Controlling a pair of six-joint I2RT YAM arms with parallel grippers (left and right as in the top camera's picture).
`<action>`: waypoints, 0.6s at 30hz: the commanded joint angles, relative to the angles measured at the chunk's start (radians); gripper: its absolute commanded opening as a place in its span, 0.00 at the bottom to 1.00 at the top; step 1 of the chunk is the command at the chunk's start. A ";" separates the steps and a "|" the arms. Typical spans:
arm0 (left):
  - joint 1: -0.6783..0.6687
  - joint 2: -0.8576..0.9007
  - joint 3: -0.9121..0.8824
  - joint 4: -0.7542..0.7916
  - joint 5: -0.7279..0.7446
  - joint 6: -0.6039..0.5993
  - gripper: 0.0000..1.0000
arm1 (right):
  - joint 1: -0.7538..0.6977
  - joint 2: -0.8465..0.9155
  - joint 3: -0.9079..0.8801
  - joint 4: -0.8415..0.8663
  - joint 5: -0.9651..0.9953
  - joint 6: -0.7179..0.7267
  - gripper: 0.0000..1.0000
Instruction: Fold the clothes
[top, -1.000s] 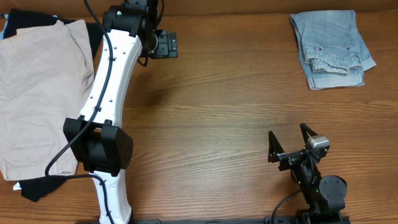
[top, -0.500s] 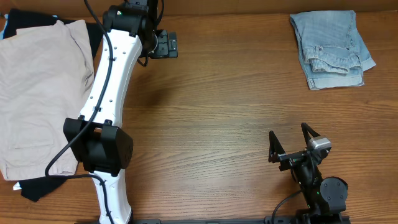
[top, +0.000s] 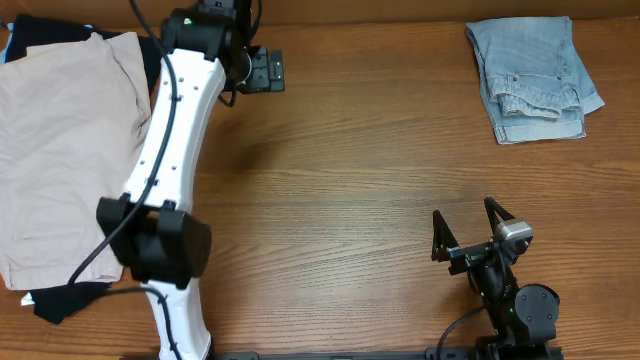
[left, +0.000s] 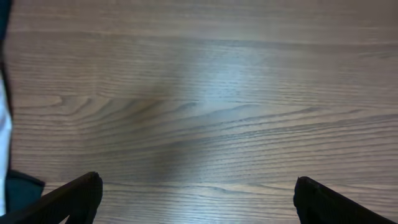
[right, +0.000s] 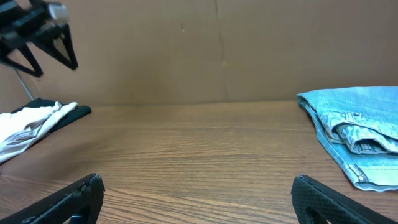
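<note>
The light blue denim shorts (top: 530, 75) lie folded at the table's far right corner, and they also show at the right edge of the right wrist view (right: 360, 127). My left gripper (top: 268, 72) is open and empty above bare wood at the far left-centre (left: 199, 202), far from the shorts. My right gripper (top: 462, 212) is open and empty near the front edge (right: 199, 202), well short of the shorts. Neither gripper touches any cloth.
Beige khaki shorts (top: 60, 150) lie spread at the left over a black garment (top: 60, 300). Their edge shows in the right wrist view (right: 28, 127). The left arm (top: 165, 150) stretches along the beige shorts' right side. A brown wall (right: 217, 50) backs the table.
The left arm's elbow and forearm have shifted slightly to the left. The right arm and the denim shorts have not moved.
</note>
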 joint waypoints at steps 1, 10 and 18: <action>-0.010 -0.171 -0.037 0.005 -0.010 -0.009 1.00 | 0.005 -0.011 -0.010 0.006 0.010 0.004 1.00; 0.011 -0.598 -0.473 0.220 -0.035 -0.006 1.00 | 0.005 -0.011 -0.010 0.006 0.010 0.004 1.00; 0.073 -1.035 -1.098 0.839 0.029 -0.005 1.00 | 0.005 -0.011 -0.010 0.006 0.010 0.004 1.00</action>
